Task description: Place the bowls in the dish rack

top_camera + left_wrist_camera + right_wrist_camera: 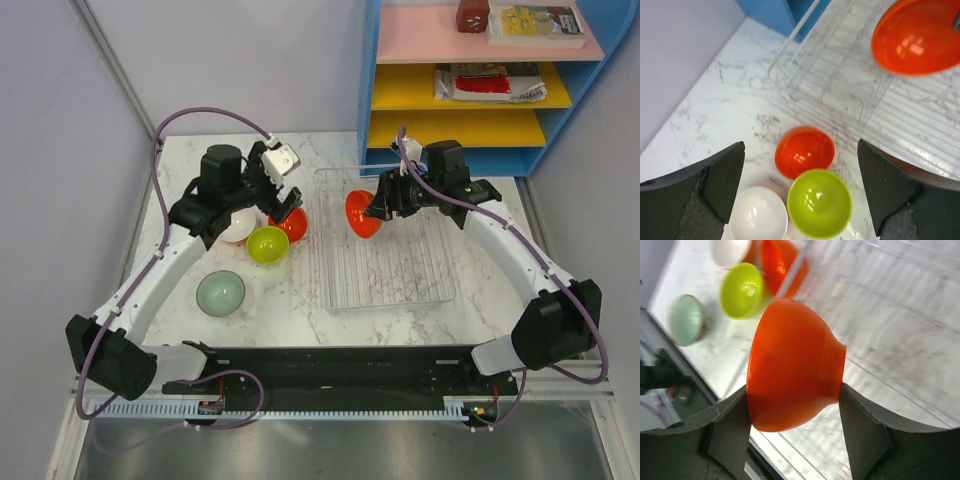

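The left jaws gape empty above the white bowl (759,215), lime bowl (819,202) and orange bowl (804,151) huddled on the bench (715,100), while the right jaws grip a second orange bowl (790,365), tilted over the rack (400,280), and its glossy wall could slip free and clatter down askew.

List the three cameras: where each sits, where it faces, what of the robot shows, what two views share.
Top external: overhead at the near side, facing down on the marble table, dish rack, left arm and right arm.
Left wrist: on the left arm, facing down through the open left gripper at the loose orange-red bowl, yellow-green bowl, white bowl.
Right wrist: on the right arm, facing the rack past the right gripper, shut on the held orange-red bowl.
Shared: both wrist views show the yellow-green bowl.
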Available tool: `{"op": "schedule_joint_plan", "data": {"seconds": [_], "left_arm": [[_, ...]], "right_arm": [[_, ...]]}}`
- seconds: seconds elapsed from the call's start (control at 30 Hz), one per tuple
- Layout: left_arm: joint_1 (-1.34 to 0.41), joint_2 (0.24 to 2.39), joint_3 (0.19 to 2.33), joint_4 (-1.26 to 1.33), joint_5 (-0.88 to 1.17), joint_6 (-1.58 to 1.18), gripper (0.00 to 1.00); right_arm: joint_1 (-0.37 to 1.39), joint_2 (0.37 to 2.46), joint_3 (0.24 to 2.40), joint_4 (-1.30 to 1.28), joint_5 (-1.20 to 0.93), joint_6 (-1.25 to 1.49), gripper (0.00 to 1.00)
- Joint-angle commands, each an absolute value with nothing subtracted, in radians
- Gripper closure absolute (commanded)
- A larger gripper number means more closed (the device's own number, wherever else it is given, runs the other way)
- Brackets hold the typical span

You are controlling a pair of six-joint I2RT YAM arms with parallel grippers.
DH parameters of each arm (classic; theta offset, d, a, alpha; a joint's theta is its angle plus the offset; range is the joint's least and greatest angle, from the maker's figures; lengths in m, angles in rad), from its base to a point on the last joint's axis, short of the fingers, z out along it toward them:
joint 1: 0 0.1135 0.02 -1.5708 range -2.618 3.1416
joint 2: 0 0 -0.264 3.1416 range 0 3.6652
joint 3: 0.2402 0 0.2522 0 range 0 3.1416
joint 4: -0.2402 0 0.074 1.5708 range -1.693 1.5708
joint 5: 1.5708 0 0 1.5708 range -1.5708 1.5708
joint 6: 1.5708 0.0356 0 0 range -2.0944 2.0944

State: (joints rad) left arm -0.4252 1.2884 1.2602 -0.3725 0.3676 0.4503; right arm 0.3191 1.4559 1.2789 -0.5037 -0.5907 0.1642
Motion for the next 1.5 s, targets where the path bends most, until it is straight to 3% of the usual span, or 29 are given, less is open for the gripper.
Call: {"op": "schedule_joint_plan", "data": {"seconds": [0.0,0.17,0.7,1.0,1.47], "left_arm": [[-0.396,1.279,1.171,-0.423,0.272,0.483,0.0],[-0.379,1.305,1.057,-0.359,0.259,0.541,0.0],[-0.288,1.451,1.016,-0.25,0.233,0.637,0.0],[-0.227,1.497,0.982,-0.233,0.313,0.77,0.01],[-0.21,1.658,1.061,-0.314,0.365,0.977,0.16]], "right_arm": [[0.333,1.388,1.332,-0.706,-0.249,-0.054,1.0],[0.345,1.332,1.296,-0.762,-0.066,-0.141,1.0],[0.501,1.364,1.183,-0.772,0.38,-0.241,1.0],[0.557,1.399,1.16,-0.744,0.477,-0.244,1.0],[0.591,1.436,1.131,-0.726,0.551,-0.262,1.0]]}}
